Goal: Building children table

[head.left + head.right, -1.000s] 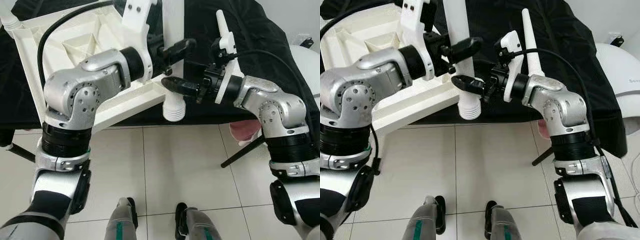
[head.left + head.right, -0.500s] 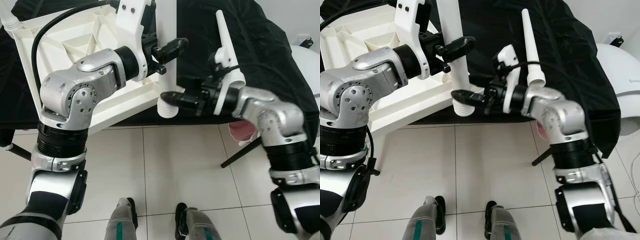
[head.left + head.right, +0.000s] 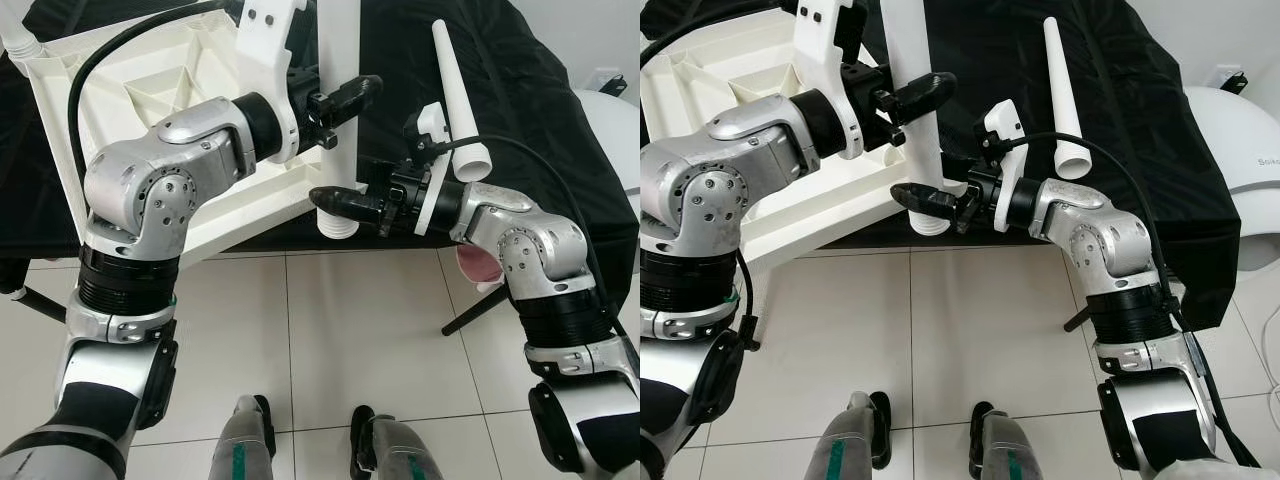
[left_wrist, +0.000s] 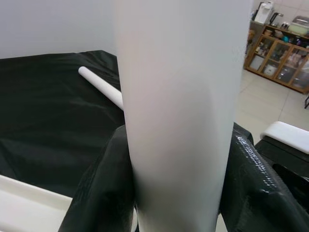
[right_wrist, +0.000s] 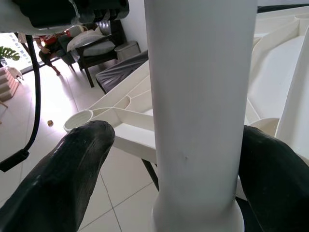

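White table top [image 3: 130,110] lying upside down on a black cloth [image 3: 560,110], ribbed underside up, at about 10 o'clock in the head views; near corner overhanging the cloth edge above pale floor tiles [image 3: 360,330]. White table leg [image 3: 912,90] standing roughly upright by the table top's right corner, around 12 o'clock, ribbed threaded end [image 3: 930,222] hanging down just beside the corner; whether seated in a socket cannot be told. Left gripper [image 3: 335,100] on the leg's upper part, reaching in from 9 o'clock; left wrist view shows black fingers [image 4: 101,193] pressed against both sides of the white tube, so closed around it and holding. Right gripper [image 3: 928,200] lower down, just above the threaded end, coming in from 3 o'clock; right wrist view shows one black finger [image 5: 72,179] on each side of the leg with small gaps, so partly closed around it, firm contact not certain. Second table leg [image 3: 455,95], tapered, lying loose on the cloth at about 1 o'clock, open wide end toward the robot, near the right forearm. Another leg [image 3: 20,42] standing at the far corner of the table top, at about 10 o'clock. Rounded white object [image 3: 1240,130] at 3 o'clock beyond the cloth edge. Robot's own feet [image 3: 310,430] at 6 o'clock on the tiles.
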{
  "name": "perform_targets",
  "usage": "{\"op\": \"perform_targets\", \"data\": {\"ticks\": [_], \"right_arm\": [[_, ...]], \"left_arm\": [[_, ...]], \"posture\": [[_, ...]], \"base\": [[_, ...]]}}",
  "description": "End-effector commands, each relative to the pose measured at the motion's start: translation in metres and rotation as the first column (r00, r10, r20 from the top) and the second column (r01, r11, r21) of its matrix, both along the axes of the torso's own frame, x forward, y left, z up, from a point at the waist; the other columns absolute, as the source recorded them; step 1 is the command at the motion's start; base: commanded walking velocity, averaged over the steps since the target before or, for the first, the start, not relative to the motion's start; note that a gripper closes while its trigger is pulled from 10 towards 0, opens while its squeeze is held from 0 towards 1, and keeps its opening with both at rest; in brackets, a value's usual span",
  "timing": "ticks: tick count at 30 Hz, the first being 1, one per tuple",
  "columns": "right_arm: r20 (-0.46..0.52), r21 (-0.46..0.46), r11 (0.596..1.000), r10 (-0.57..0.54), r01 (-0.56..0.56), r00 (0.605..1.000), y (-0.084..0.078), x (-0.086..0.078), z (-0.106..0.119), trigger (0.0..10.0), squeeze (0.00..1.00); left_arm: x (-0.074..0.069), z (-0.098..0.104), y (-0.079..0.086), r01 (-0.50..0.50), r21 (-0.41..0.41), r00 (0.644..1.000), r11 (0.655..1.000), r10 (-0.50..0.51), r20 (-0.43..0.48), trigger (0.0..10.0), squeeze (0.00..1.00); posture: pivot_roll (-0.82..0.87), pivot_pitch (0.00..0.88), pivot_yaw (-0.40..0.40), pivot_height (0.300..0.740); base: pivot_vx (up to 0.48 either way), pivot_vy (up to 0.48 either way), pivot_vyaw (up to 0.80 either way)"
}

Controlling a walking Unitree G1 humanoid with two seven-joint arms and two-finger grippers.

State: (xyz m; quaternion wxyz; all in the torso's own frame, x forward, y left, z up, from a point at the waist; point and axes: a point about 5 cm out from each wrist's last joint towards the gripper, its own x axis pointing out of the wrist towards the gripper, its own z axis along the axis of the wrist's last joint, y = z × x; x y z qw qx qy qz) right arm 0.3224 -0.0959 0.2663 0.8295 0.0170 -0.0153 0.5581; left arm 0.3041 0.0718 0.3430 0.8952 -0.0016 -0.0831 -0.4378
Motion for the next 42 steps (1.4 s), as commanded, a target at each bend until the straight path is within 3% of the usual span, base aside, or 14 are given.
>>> {"op": "perform_targets", "data": {"ticks": [1,2,3,6,7,8,19,42], "right_arm": [[0.006,-0.004,1.000,-0.014,0.014,1.000,-0.002,0.003,0.001,8.4,0.00],[0.006,-0.004,1.000,-0.014,0.014,1.000,-0.002,0.003,0.001,8.4,0.00],[0.001,-0.005,1.000,-0.024,0.024,1.000,-0.003,0.004,0.001,2.5,0.00],[-0.005,-0.013,0.999,-0.039,0.039,0.999,-0.004,0.006,0.000,2.3,0.00],[-0.008,-0.019,0.999,-0.041,0.041,0.999,-0.005,0.007,0.000,5.5,0.00],[-0.010,-0.023,0.999,-0.043,0.042,0.999,-0.005,0.007,-0.001,10.0,0.00],[-0.019,-0.044,0.999,-0.029,0.028,0.999,-0.003,0.006,-0.007,10.0,0.00],[0.031,-0.008,1.000,-0.019,0.020,0.999,-0.002,0.010,0.009,10.0,0.00]], "left_arm": [[-0.011,0.009,-0.009,0.130,0.016,0.990,0.991,-0.131,0.057,10.0,0.00],[-0.011,0.009,-0.009,0.130,0.016,0.990,0.991,-0.131,0.057,10.0,0.00],[-0.012,0.009,-0.010,0.131,0.015,0.990,0.991,-0.132,0.058,10.0,0.00],[-0.013,0.011,-0.010,0.135,0.013,0.989,0.991,-0.136,0.063,10.0,0.00],[-0.013,0.011,-0.010,0.136,0.012,0.989,0.991,-0.137,0.063,10.0,0.00],[-0.014,0.012,-0.010,0.137,0.012,0.989,0.991,-0.137,0.063,10.0,0.00],[-0.018,0.014,-0.014,0.159,0.016,0.984,0.987,-0.159,0.075,10.0,0.00],[-0.017,0.010,-0.016,0.173,0.030,0.983,0.984,-0.175,0.059,10.0,0.00]], "posture": [[-0.03,0.177,-0.016,0.740],[-0.03,0.177,-0.016,0.740],[-0.03,0.177,-0.017,0.740],[-0.03,0.177,-0.017,0.740],[-0.03,0.176,-0.015,0.740],[-0.03,0.176,-0.015,0.740],[-0.03,0.175,-0.014,0.740],[-0.03,0.169,-0.013,0.740]], "base": [[0.000,0.000,0.00],[0.000,0.000,0.00],[0.000,0.000,0.00],[0.000,0.000,0.00],[0.000,0.000,0.00],[0.000,0.000,0.00],[0.000,0.000,0.00],[0.000,0.000,0.00]]}}
